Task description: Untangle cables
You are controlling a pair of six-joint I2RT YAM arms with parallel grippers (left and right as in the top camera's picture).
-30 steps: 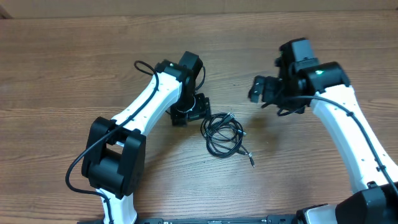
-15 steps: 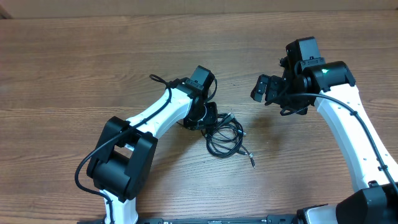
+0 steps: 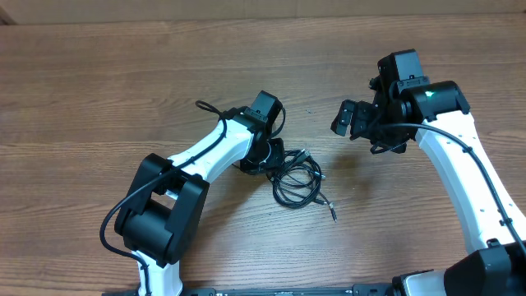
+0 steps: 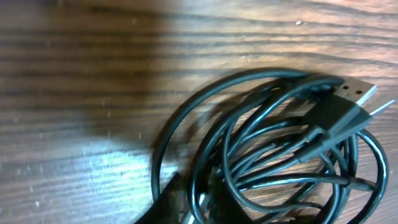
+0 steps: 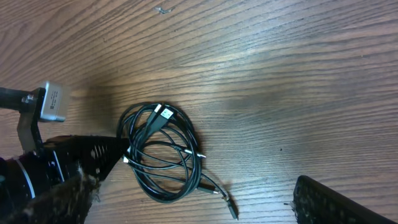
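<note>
Brown wood-grain counter (image 3: 99,82) now carries the left gripper (image 3: 274,161) advanced since a second ago onto the left rim of the coiled thin black cables (image 3: 297,178), ready for a first grasp, while the right gripper (image 3: 343,120) hovers well apart; the left one is nearly shut, though I cannot tell whether it is still closing, the right one fully open.

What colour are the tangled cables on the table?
The cables are black, with silvery plug tips; clearest in the left wrist view.

overhead looks down at a slant; left wrist close on the cables (image 4: 323,124), right wrist farther back.
</note>
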